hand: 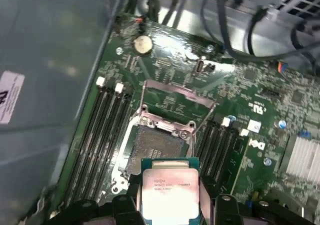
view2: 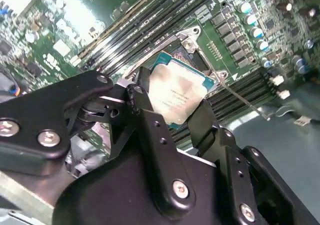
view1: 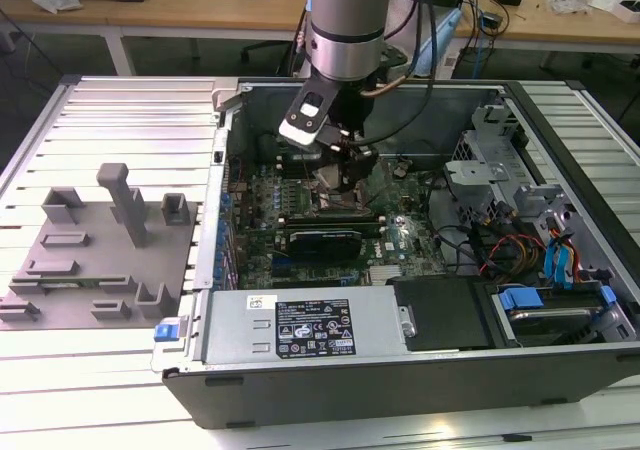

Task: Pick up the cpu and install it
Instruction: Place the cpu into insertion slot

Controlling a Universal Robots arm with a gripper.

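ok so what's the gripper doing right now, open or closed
The gripper: closed on the small square silvery-topped cpu, holding it over the open black motherboard socket.

The cpu (hand: 170,190) is hanging in the end effector (hand: 170,200) above the socket (hand: 155,145) inside the case (view1: 400,370); fixture blocks (view1: 90,260) are lying at the exterior view's left.

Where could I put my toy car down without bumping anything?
The bare slatted table on the exterior view's left: beyond the grey fixture and in front of it. Inside the computer case it's crowded: the gripper holds the cpu over the motherboard, with cables beside.
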